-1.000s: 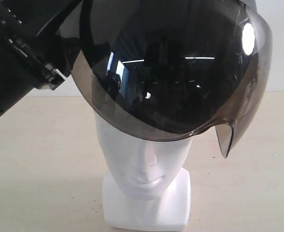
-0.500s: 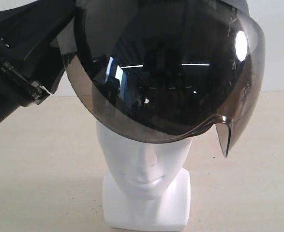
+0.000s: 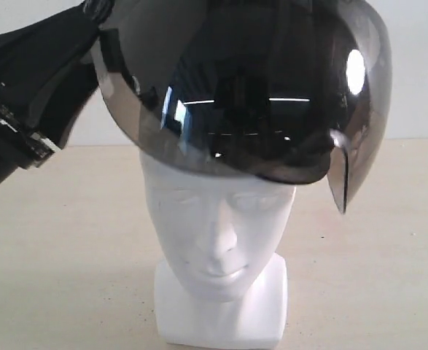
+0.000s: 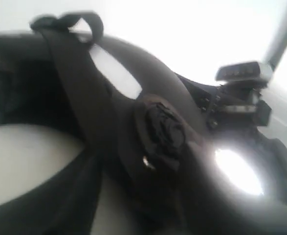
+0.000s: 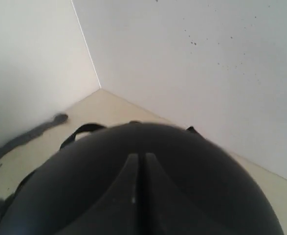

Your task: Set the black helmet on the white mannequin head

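Crown of your white mannequin head hides inside the black helmet; you cannot tell how the left gripper jaws stand, and the right gripper is unseen.

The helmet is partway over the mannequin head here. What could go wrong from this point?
1. The black helmet sits skewed over the white mannequin head; pressing down may tip the head over.
2. A loose strap hangs by the shell and could get trapped against the head.

The left arm slants in from the left edge, rising toward the middle. Whether the left gripper or the right gripper is closed cannot be told.
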Available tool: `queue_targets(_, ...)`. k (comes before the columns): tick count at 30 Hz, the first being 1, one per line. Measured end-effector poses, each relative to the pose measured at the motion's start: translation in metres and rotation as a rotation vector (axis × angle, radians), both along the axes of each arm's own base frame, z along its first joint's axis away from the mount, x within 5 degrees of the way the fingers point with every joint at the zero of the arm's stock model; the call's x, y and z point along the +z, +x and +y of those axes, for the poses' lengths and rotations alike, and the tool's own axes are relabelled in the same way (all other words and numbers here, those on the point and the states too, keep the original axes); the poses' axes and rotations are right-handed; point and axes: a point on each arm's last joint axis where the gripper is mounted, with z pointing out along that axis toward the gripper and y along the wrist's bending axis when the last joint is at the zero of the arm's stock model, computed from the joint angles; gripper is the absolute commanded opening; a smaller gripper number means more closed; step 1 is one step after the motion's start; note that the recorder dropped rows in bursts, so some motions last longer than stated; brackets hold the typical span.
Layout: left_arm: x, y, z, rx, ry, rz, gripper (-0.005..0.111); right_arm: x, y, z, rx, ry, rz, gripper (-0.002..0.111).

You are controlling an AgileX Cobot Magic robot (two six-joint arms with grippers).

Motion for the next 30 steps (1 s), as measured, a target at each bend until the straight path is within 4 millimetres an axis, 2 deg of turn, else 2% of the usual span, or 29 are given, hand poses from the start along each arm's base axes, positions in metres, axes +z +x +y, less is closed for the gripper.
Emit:
queue_targets(3,-0.005,0.006,0.014,0.137,-0.027,0.041,0.004,-0.013,-0.001,0.003,0.042,-0.077,0.063,0.000)
queue_targets(10,-0.002,0.004,0.016,0.148,-0.037,0.011,0.004,-0.027,0.011,0.012,0.046,-0.079,0.137,0.000)
queue_targets(18,-0.002,0.004,0.016,0.155,-0.026,0.004,0.004,-0.029,0.014,0.022,0.053,-0.066,0.129,0.000)
queue_targets(27,-0.003,-0.003,0.018,0.284,0.201,-0.131,0.004,-0.029,0.014,0.022,0.055,-0.069,0.129,0.000)
queue_targets(30,-0.003,-0.006,0.021,0.316,0.301,-0.104,0.004,-0.029,0.014,0.022,0.054,-0.070,0.129,0.000)
